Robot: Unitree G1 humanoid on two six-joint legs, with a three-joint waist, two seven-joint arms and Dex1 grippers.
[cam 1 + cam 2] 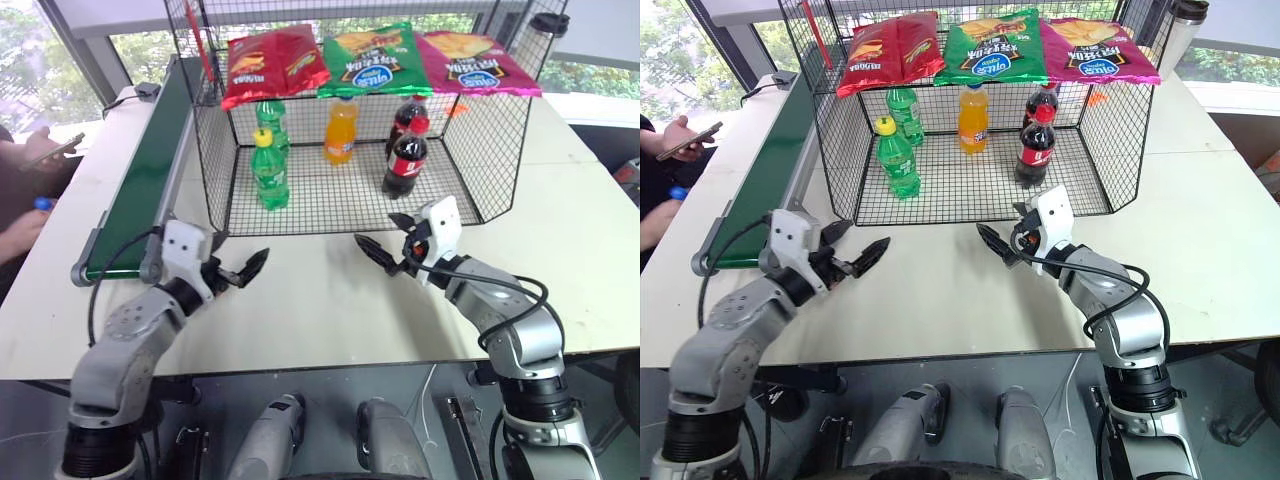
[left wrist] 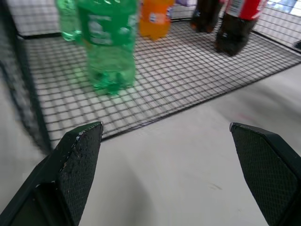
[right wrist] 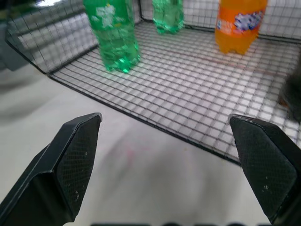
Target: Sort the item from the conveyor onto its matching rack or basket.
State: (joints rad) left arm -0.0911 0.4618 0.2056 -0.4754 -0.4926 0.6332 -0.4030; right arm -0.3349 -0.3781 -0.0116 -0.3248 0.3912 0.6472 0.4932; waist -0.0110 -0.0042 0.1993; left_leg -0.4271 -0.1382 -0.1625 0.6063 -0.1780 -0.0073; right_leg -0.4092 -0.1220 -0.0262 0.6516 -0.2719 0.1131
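At the far left edge a person's hand (image 1: 50, 148) holds a phone beside the surface (image 1: 300, 310). Next comes the conveyor (image 1: 145, 185), its dark green belt running along the left side of the pale surface, with nothing lying on the stretch that shows. The left tool (image 1: 237, 271) hovers just above the surface near the conveyor's near end, its two black fingers spread wide apart and holding nothing; the left wrist view shows bare tabletop between its fingertips (image 2: 82, 155). Beyond both tools stands the black wire cage (image 1: 480, 150), open toward the robot. Inside it, on the mesh floor, two green soda bottles (image 1: 270, 170) stand at the left, one behind the other. The orange soda bottle (image 1: 341, 131) stands upright in the middle toward the back, well apart from either tool. Two dark cola bottles (image 1: 406, 155) with red caps stand at the right. Three snack bags lie across the cage's flat top: a red bag (image 1: 272, 64), a green bag (image 1: 373, 58) and a pink bag (image 1: 474, 62). The right tool (image 1: 384, 256) hovers over the surface in front of the cage, facing the left one, its fingers likewise spread wide and empty.
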